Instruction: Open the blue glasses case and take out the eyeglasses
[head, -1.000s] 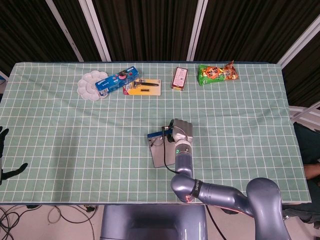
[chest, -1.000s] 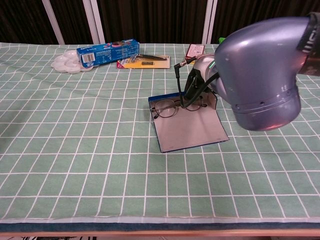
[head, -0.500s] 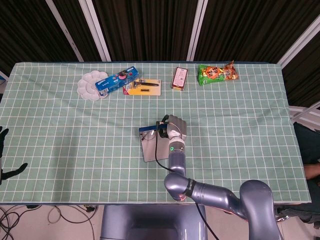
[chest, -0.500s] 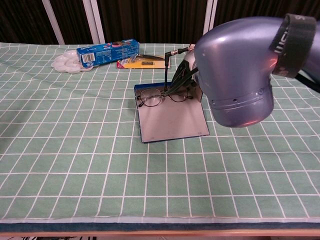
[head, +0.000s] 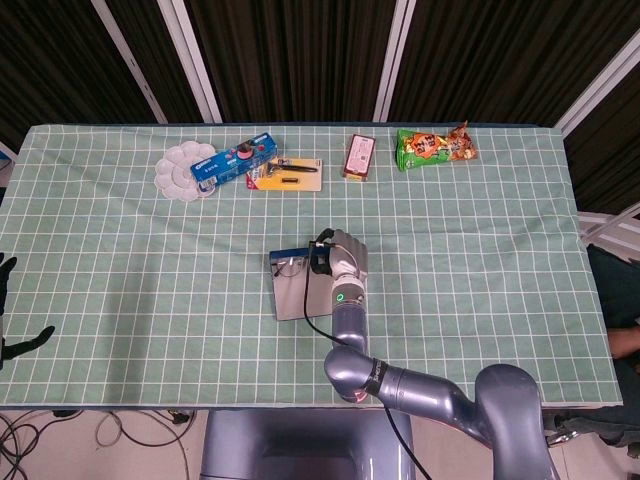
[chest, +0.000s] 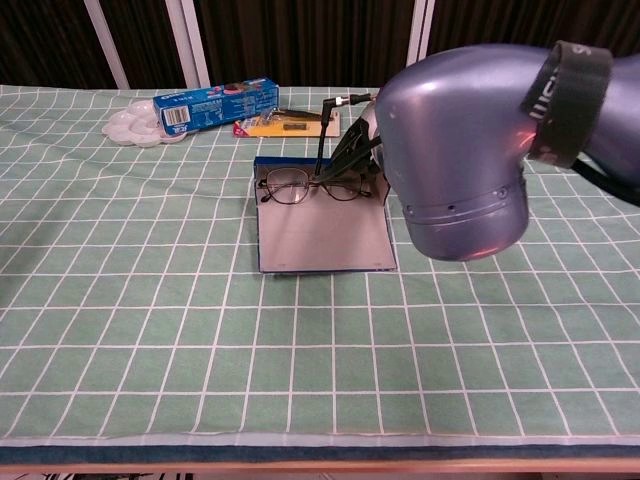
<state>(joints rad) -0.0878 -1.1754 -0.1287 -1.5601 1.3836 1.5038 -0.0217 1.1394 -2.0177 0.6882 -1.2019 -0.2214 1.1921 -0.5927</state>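
Observation:
The blue glasses case lies open in the middle of the table, its grey flap flat toward me. The eyeglasses sit along the case's far blue edge, also seen as thin frames in the head view. My right hand is at the case's right end, its dark fingers pinching the middle of the eyeglasses. The arm's large purple housing hides the rest of the hand in the chest view. My left hand hangs at the table's far left edge, fingers apart, holding nothing.
Along the far edge stand a white paint palette, a blue box, a yellow carded tool pack, a small red box and a green snack bag. A green checked cloth covers the table.
My right hand has moved left and slightly away from me, and the open case with the eyeglasses has slid left along with it. The left hand has not moved.

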